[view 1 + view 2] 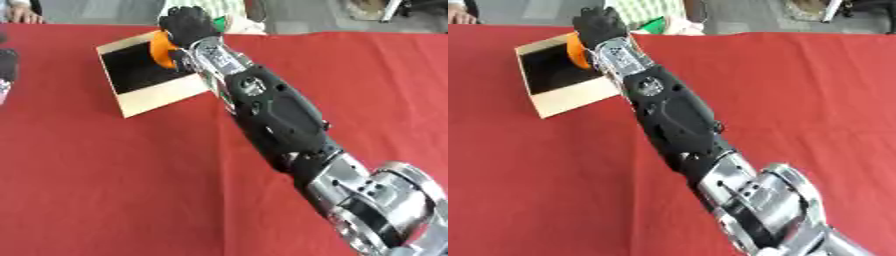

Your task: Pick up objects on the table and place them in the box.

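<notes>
Right arm extended diagonally across the bench (pixel 105 190) from the lower right, its hand (pixel 188 22) at the far-right corner of the box (pixel 131 107). The fingers are curled round an orange object (pixel 161 50), which shows just below and to the left of the hand, over the box's dark interior near its right wall. The long reach is presumably dictated by the box lying at the far side of the red-covered bench; carrying the object above the opening rather than beside it suggests the placing step is in hand, with release not yet made. Whether the object already touches the box floor cannot be told. The object is bright orange, rounded and smooth-looking, partly hidden by the fingers and wrist, so its full shape is unclear. The box is shallow, open-topped, pale tan at the rim and black inside, set askew to the bench edge. Something green (pixel 219 22) shows just right of the hand, beyond the bench. A dark shape at the left edge may be the left hand; its fingers cannot be made out.
</notes>
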`<state>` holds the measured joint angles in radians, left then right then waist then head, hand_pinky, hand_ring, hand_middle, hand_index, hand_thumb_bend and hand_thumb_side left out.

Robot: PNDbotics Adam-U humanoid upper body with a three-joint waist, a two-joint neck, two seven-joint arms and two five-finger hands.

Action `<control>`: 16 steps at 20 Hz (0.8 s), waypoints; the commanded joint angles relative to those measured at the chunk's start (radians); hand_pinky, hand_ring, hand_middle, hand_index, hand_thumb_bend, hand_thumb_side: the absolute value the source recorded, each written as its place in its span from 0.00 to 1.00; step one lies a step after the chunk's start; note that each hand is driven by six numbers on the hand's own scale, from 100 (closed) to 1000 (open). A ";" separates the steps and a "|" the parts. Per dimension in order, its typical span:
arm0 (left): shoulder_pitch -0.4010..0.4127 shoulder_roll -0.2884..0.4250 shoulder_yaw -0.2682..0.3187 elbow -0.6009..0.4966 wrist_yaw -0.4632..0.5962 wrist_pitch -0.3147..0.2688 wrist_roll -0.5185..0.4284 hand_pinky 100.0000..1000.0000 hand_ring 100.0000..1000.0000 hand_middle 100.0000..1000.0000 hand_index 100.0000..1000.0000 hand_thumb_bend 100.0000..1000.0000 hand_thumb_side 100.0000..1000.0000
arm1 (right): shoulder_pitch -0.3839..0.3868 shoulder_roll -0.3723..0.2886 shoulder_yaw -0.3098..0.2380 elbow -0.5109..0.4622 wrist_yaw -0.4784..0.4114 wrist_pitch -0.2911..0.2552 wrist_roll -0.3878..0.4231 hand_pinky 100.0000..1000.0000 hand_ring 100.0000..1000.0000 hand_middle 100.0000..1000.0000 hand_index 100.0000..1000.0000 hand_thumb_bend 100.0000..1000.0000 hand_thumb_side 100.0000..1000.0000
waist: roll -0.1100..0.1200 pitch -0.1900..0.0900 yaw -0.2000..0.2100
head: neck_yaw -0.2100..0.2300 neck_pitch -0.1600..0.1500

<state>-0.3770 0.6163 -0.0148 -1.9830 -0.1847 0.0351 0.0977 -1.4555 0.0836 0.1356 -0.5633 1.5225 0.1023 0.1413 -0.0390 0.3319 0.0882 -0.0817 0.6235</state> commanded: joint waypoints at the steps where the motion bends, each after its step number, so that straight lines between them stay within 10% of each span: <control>1: -0.004 0.013 0.007 -0.017 0.001 -0.001 -0.004 0.38 0.51 0.57 0.74 0.24 0.57 | -0.035 -0.013 -0.007 -0.038 0.030 -0.013 0.066 0.83 0.88 0.81 0.87 0.11 0.12 | 0.007 -0.022 -0.001 | 0.002 0.002; 16: 0.011 0.018 0.012 -0.017 -0.004 0.007 -0.003 0.38 0.51 0.57 0.74 0.24 0.58 | -0.050 -0.101 0.014 -0.161 -0.108 -0.024 0.099 0.84 0.86 0.77 0.86 0.01 0.12 | 0.008 -0.035 -0.022 | 0.028 0.016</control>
<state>-0.3618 0.6162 -0.0146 -1.9830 -0.1848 0.0400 0.0940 -1.4741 0.0229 0.1430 -0.6803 1.4479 0.0824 0.2414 -0.0383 0.3216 0.0650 -0.0596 0.6324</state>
